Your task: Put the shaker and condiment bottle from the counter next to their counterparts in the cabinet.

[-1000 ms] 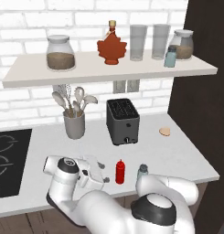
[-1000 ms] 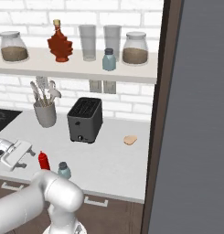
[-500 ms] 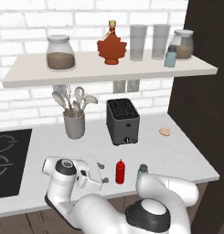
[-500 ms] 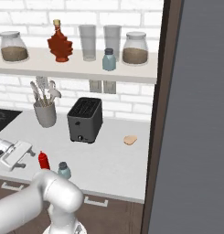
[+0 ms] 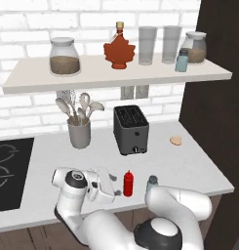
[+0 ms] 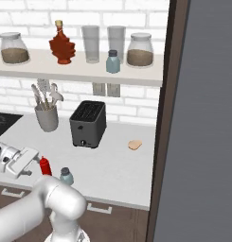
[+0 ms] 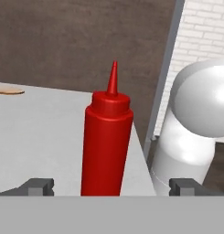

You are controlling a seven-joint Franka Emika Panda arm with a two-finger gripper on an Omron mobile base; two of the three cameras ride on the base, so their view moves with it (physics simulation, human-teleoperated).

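Observation:
The red condiment bottle (image 5: 128, 183) stands upright near the counter's front edge, with the small blue-grey shaker (image 5: 151, 183) just to its right. My gripper (image 5: 114, 187) is level with the bottle on its left, open. In the hand view the condiment bottle (image 7: 106, 146) rises between the two fingertips (image 7: 38, 186), and the gripper (image 7: 112, 186) is spread wide around it with gaps on both sides. On the cabinet shelf (image 5: 116, 74) stand the maple-leaf syrup bottle (image 5: 119, 49) and the twin shaker (image 5: 181, 60). From the right side the condiment bottle (image 6: 45, 166), shaker (image 6: 66, 176) and gripper (image 6: 33, 164) show too.
A black toaster (image 5: 130, 129) and a grey utensil holder (image 5: 79, 133) stand at the back of the counter, and a small tan disc (image 5: 175, 140) lies at its right. Two jars (image 5: 65, 56) and two tall glasses (image 5: 147, 45) share the shelf. A stove (image 5: 6, 171) is at the left. A dark wall panel (image 6: 202, 118) closes the right.
My hand has slid to the right along the counter's front, closing in on the red bottle. The jaws have stayed wide, and the bottle and shaker have not moved.

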